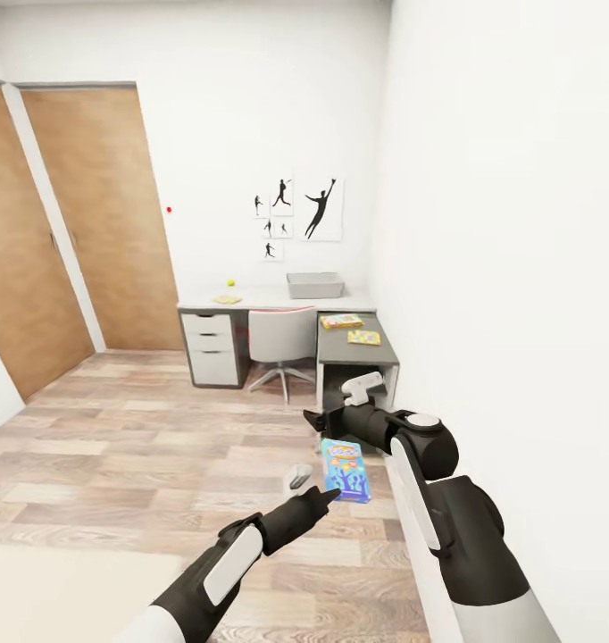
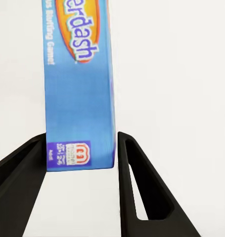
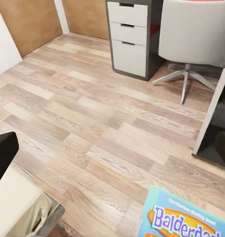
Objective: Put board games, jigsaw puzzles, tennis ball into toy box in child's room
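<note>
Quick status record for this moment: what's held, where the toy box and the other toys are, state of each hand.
held item: light blue board game, gripped in the left hand
left hand: shut on the game box, fingers either side of its edge
right hand: in head view ahead of the trunk; open or shut cannot be told
toy box: on the light grey table, against the far wall
tennis ball: on the table, left of the toy box
lower dark desk: carries two flat colourful boxes
robot position: on the wood floor, short of the desk
</note>
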Motion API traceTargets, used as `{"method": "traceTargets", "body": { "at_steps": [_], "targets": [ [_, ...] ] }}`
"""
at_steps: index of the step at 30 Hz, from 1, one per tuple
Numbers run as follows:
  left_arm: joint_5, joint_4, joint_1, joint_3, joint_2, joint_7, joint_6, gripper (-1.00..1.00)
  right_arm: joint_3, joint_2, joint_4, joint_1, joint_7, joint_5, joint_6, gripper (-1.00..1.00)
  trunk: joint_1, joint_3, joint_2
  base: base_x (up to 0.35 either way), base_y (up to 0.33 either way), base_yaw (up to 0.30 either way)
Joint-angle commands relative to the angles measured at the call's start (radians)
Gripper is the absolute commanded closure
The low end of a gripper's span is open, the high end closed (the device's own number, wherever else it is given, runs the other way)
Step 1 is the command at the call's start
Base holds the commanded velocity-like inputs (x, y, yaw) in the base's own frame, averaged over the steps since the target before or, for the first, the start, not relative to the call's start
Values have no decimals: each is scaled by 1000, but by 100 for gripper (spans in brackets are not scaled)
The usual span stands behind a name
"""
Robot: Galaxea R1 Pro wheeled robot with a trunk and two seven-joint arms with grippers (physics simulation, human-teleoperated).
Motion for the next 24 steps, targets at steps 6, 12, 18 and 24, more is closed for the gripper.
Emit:
{"method": "traceTargets", "body": {
  "at_steps": [6,12,18,24],
  "targets": [
    [13,0,-1,0,2,-3,7,100,1,-4,-1,-1,4,2,4,-100,0,-1,-1,19,0,-202],
    [16,0,0,0,17,-2,6,100,4,-7,0,0,5,2,-1,-100,0,-1,-1,275,0,-18],
    [15,0,0,0,18,-1,6,100,35,-7,0,1,4,3,2,-100,0,-1,-1,340,0,-1],
    [15,0,0,0,18,-1,6,100,51,-7,0,1,4,3,3,-100,0,-1,-1,342,0,0]
  ]
}}
